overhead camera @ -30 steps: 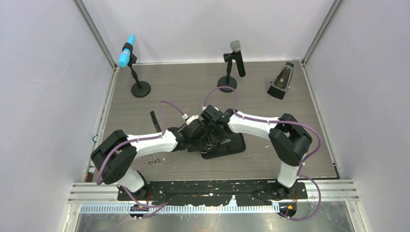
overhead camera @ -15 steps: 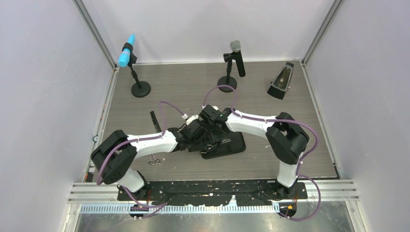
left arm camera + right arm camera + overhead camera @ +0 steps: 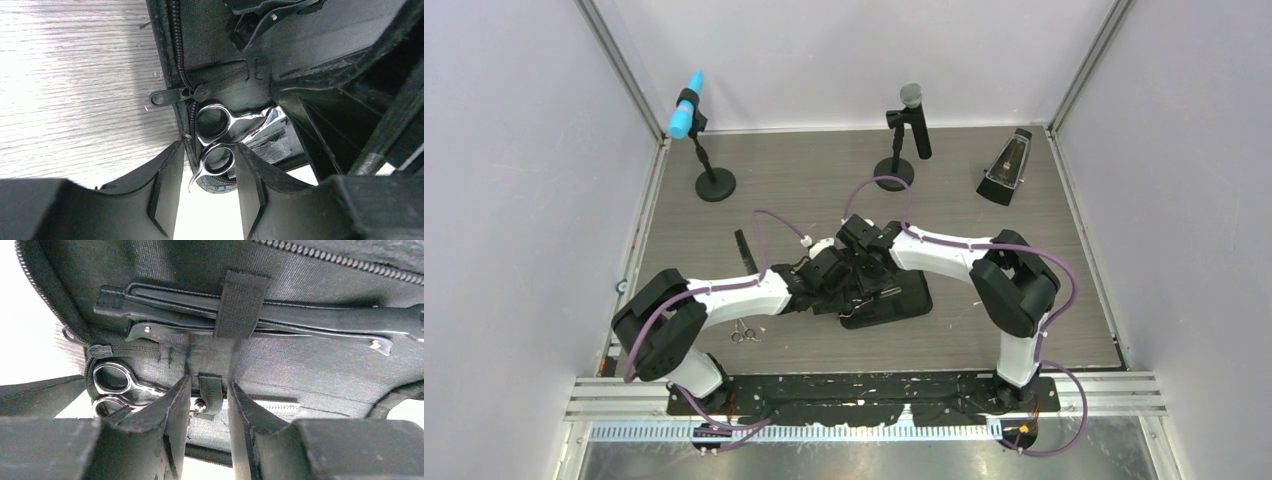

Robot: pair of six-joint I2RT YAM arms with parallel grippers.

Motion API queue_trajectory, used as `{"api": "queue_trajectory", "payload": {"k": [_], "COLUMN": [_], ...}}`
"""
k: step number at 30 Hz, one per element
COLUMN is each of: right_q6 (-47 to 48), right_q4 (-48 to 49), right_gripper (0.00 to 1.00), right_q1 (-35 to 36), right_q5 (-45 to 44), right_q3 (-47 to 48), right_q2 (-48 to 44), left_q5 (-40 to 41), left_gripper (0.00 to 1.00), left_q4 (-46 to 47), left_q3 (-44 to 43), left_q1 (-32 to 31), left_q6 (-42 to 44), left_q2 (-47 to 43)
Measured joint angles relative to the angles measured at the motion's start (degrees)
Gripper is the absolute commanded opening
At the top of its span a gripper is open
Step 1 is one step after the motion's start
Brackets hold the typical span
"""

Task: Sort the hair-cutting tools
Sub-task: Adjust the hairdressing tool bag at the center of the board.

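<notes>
Left gripper (image 3: 209,147) astride scissors (image 3: 244,120) at zip case (image 3: 205,40) edge — grip unclear; right gripper (image 3: 209,385) open around strap (image 3: 211,401).

**Case mid-counter, tools in and around it**

One pair of scissors (image 3: 239,124) lies inside the opened case (image 3: 909,298), by its zip edge, with the hair clips (image 3: 320,320) strapped alongside. The second scissors (image 3: 744,332) lie on the counter (image 3: 824,190) left of the case, and the comb (image 3: 745,250) lies behind them.

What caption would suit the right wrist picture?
Right gripper straddles a strap inside the open case, beside scissors and hair clips.
</notes>
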State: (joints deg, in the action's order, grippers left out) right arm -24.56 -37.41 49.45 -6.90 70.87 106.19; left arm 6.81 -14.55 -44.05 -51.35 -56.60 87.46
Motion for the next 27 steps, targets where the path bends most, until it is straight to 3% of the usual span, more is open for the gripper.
{"api": "queue_trajectory", "payload": {"k": [6,20,27], "right_q6": [0.7,2.9,4.0], "right_q4": [0.1,1.1,3.3], "right_gripper": [0.35,0.07,0.05], "right_q1": [-0.1,-0.2,-0.3], "right_q5": [0.4,1.0,2.0], "right_q3": [0.0,-0.5,-2.3], "right_q2": [0.7,1.1,-0.5], "left_q5": [0.0,0.3,1.0], "left_gripper": [0.44,0.44,0.43], "left_q4": [0.0,-0.3,-1.1], "left_q3": [0.0,-0.2,-0.9], "left_q1": [0.0,-0.1,-0.5], "left_q6": [0.0,0.0,0.0], "left_q2": [0.0,0.0,0.4]}}
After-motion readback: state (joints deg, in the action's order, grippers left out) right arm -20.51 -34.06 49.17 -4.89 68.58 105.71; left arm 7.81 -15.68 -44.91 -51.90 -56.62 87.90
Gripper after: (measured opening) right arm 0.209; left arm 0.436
